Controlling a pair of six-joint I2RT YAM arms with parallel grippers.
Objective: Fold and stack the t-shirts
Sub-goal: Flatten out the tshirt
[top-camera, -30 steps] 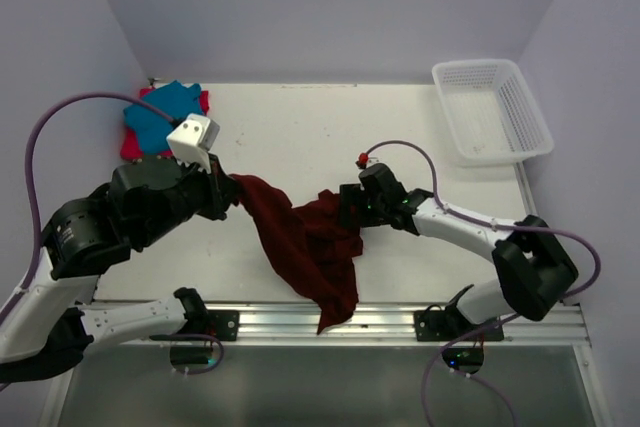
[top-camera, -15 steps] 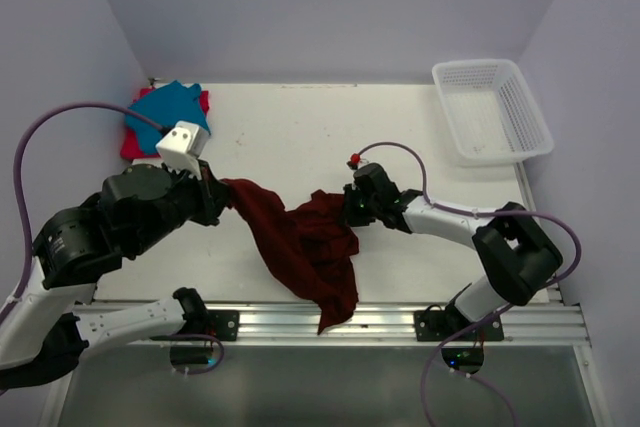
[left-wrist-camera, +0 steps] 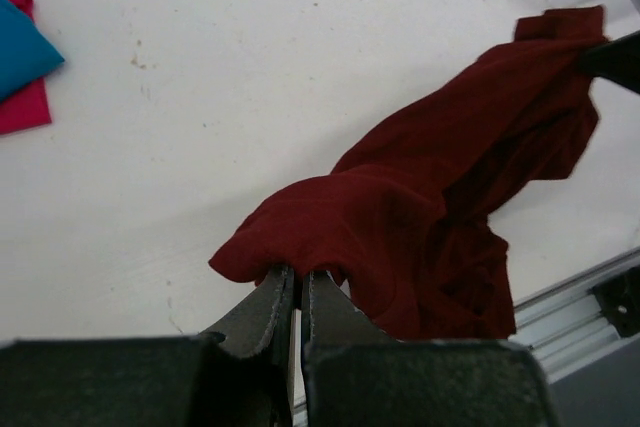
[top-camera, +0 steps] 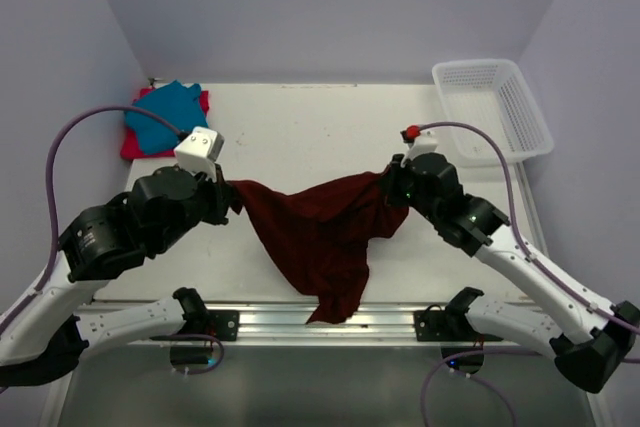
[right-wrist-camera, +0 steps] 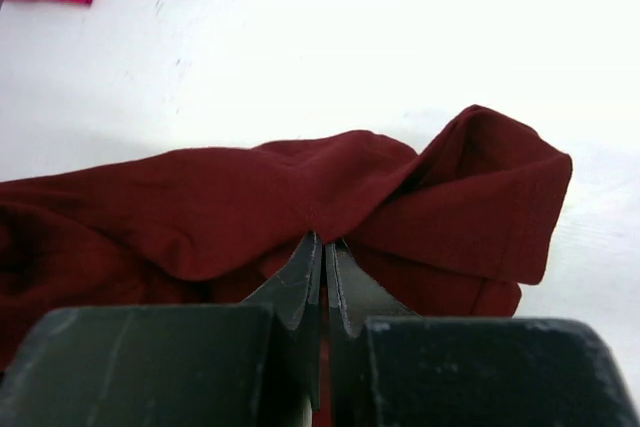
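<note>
Across the table point(top-camera: 300, 122) we now hold the maroon t-shirt point(top-camera: 320, 232) sagging between left gripper point(top-camera: 231, 197) and right gripper point(top-camera: 391, 187), both pinching its cloth tight; a second ago it hung bunched, and it still hangs in loose folds

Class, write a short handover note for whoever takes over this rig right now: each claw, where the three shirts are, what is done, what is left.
Left claw: shut on one end of the maroon shirt.
Right claw: shut on the other end; the shirt spans between them, unfolded, its tail over the near edge of the table.
Teal shirt lies on the red-pink shirt at the far left corner, apparently folded.
Left to do: fold the maroon shirt, stack it there.
</note>
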